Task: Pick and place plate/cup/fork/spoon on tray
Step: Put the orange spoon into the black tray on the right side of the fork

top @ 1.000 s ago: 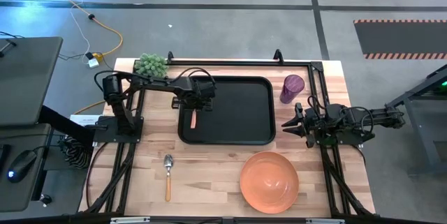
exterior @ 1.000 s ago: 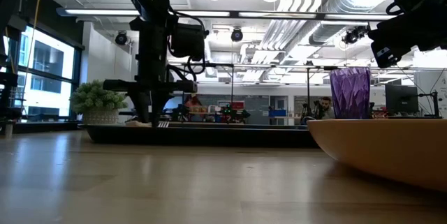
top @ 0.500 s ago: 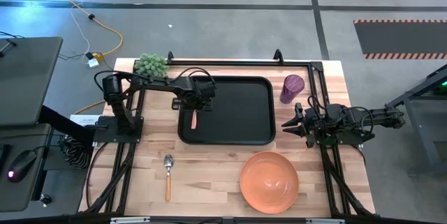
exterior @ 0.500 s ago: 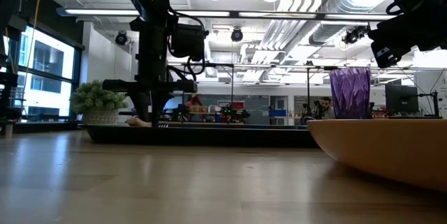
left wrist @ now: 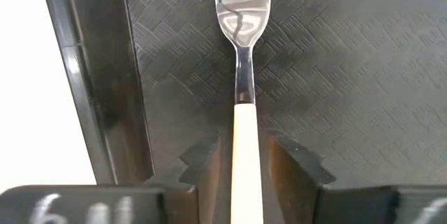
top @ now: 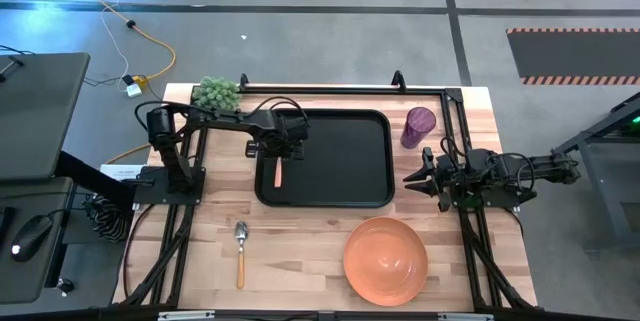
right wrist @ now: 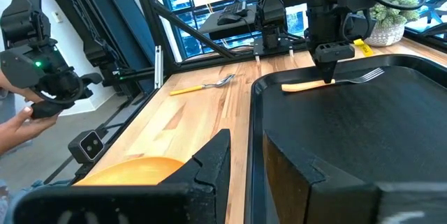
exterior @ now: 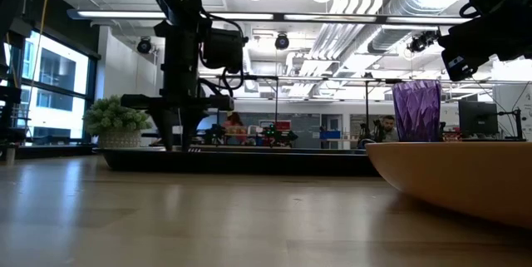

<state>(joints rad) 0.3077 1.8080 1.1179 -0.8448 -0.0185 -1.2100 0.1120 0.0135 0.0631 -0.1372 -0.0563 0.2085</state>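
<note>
The fork [top: 278, 172] lies flat on the left part of the black tray [top: 330, 204], tines toward the table's far edge. My left gripper [top: 279, 157] points down over it, slightly open, its fingers standing on either side of the orange-pink handle [left wrist: 244, 154] with narrow gaps. My right gripper [top: 410, 181] is open and empty, right of the tray. The purple cup [top: 418, 126] stands upright right of the tray's far corner. The orange plate [top: 385, 259] and the spoon [top: 240, 251] lie on the table near its front edge.
A small green plant [top: 216, 91] stands at the table's far left corner. A black frame rail [top: 330, 91] runs along the far edge. In the right wrist view a person's hand [right wrist: 21, 123] shows beyond the table's edge.
The fork's handle end, which showed just above the tray's rim in the low view, has gone down out of sight behind the rim. Both arms have kept their places.
</note>
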